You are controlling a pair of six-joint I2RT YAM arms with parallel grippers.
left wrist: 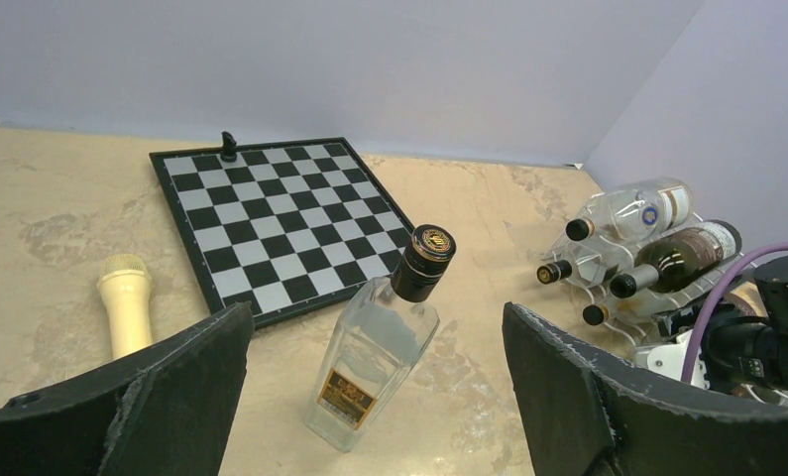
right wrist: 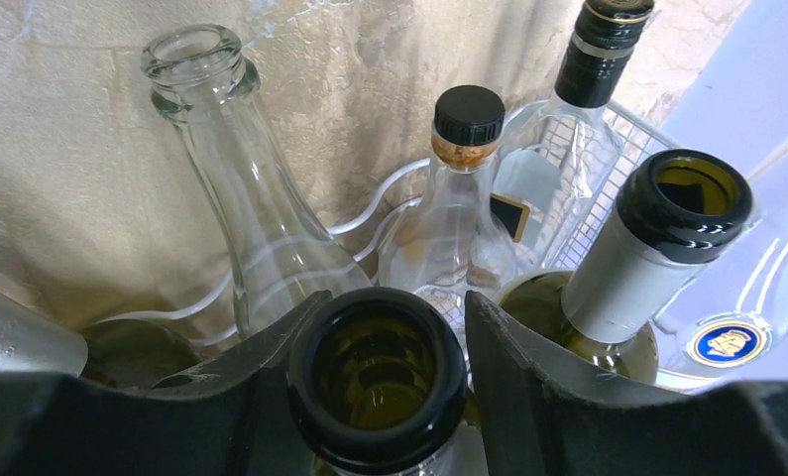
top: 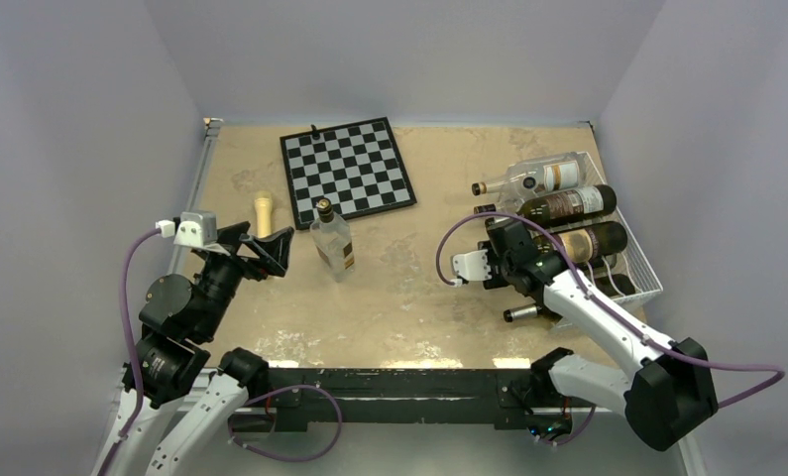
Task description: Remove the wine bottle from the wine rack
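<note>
The white wire wine rack (top: 639,276) stands at the right of the table with several bottles lying in it. My right gripper (top: 497,260) is at the rack's near side, closing on the neck of a dark green wine bottle (top: 590,241). In the right wrist view that bottle's open mouth (right wrist: 377,372) sits between my fingers (right wrist: 271,347), which are closing in on both sides; the gripper (right wrist: 394,307) is level with the rim. The bottle still lies in its cradle. My left gripper (top: 261,253) is open and empty, away from the rack (left wrist: 622,297).
A clear square bottle (top: 332,243) stands mid-table, just beyond the left gripper (left wrist: 375,327). A chessboard (top: 348,169) lies at the back and a cream microphone (top: 262,211) to its left. Clear and dark bottles (right wrist: 241,198) crowd the one between my right gripper's fingers.
</note>
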